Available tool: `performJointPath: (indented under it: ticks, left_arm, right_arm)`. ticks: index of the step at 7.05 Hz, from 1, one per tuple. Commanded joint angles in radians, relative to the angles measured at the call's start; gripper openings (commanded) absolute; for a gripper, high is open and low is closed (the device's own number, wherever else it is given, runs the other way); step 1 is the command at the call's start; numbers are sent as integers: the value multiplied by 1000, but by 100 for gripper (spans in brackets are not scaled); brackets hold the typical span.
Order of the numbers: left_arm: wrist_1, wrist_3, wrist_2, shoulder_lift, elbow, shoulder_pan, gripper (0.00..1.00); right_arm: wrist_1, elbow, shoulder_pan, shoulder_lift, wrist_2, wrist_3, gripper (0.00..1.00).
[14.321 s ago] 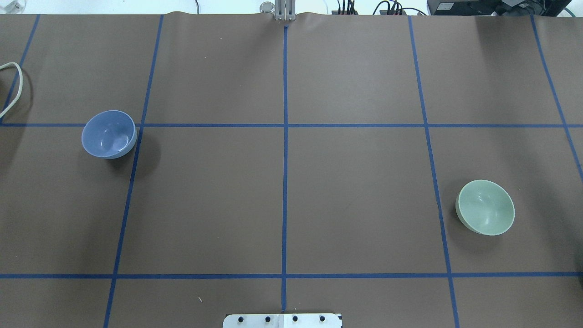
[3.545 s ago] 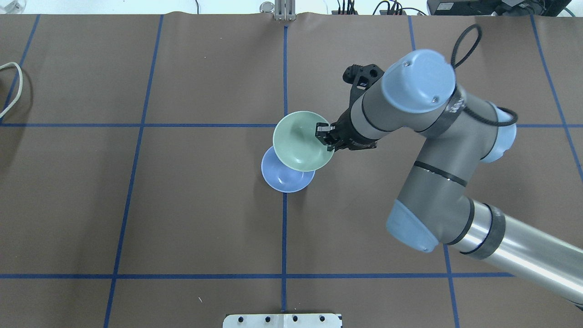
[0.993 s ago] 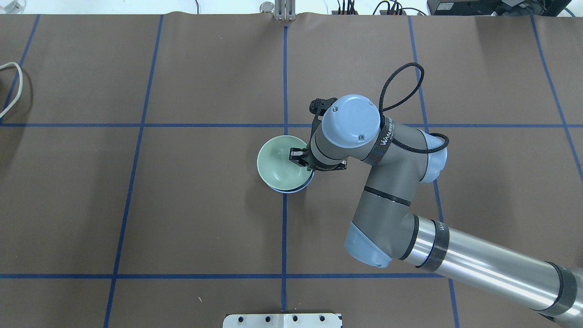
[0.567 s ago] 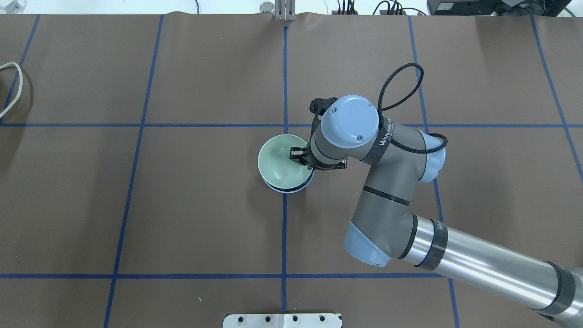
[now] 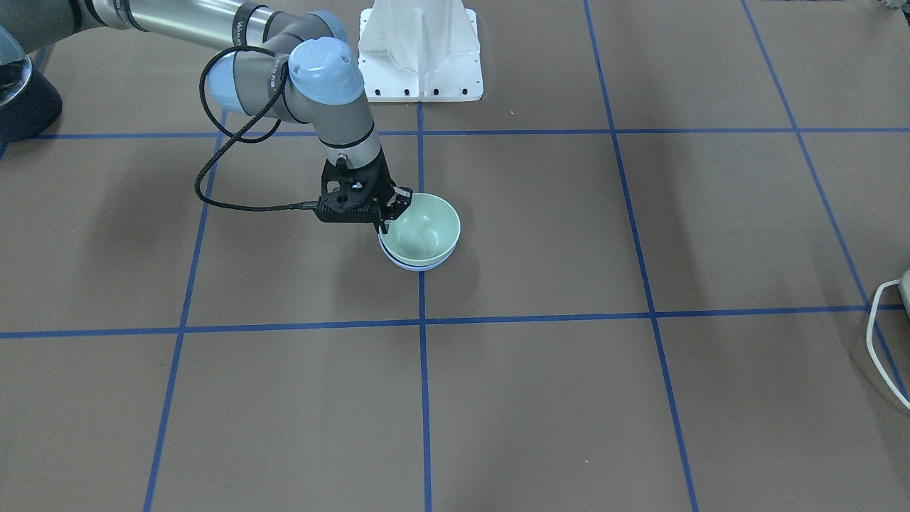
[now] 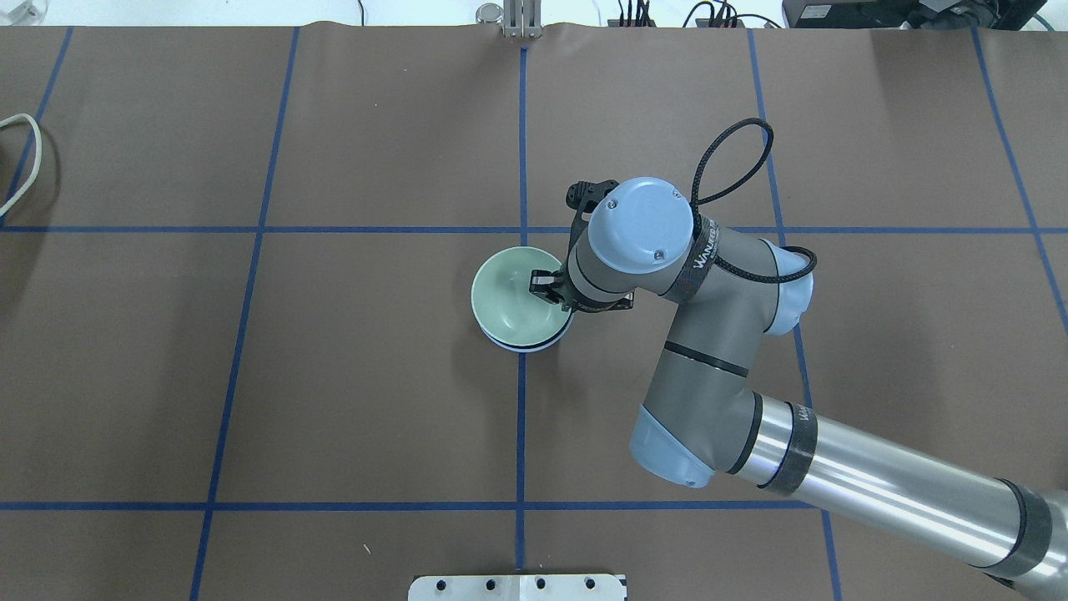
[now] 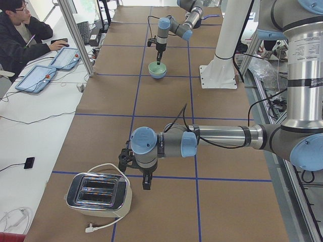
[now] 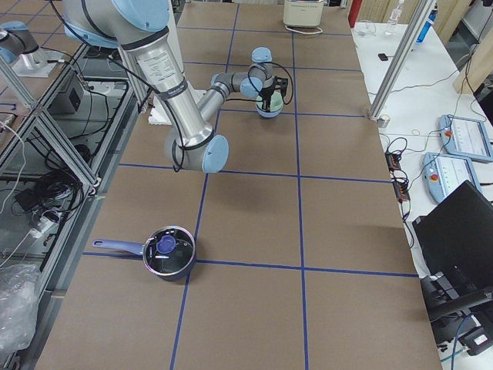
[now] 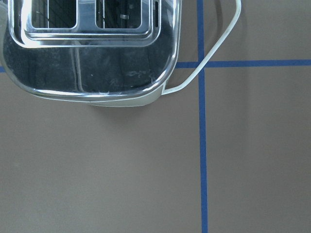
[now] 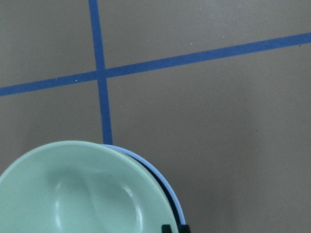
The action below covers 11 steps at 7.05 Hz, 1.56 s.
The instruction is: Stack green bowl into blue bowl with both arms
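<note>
**Q:** What occupies the left end of the worktop (image 6: 334, 401)?
**A:** A toaster (image 7: 98, 191). The left pincer (image 7: 146, 184) hangs just beside it, pointing down. Whether it is wide or narrow cannot be told.

**Q:** And the centre?
**A:** The green bowl (image 6: 511, 294) sits nested inside the blue bowl (image 10: 165, 183), on the middle tape line.

**Q:** To the right?
**A:** The right pincer (image 6: 553, 294) grips the green bowl's right rim, with one finger inside and one outside.

your right arm (image 6: 717, 359) shows a silver tube, grey links, pale-blue caps (image 6: 641, 221), and a looped black cable (image 5: 263, 208).
</note>
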Motion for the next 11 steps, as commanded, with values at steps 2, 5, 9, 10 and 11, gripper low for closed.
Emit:
performJointPath:
  ticks: [2, 5, 9, 10, 11]
  left_arm:
    - [0, 0, 0, 0, 2, 0, 98]
    - [0, 0, 0, 0, 7, 0, 98]
    - [0, 0, -2, 0, 7, 0, 98]
    - [2, -14, 0, -2, 5, 2, 98]
    - [3, -66, 2, -5, 1, 3, 98]
  right_arm:
    - [46, -19, 0, -8, 6, -3, 22]
    - [40, -8, 4, -11, 12, -12, 100]
    - [15, 26, 131, -22, 144, -88, 100]
    - [-43, 29, 223, -42, 209, -201, 100]
    - [-52, 36, 332, -110, 285, -363, 100]
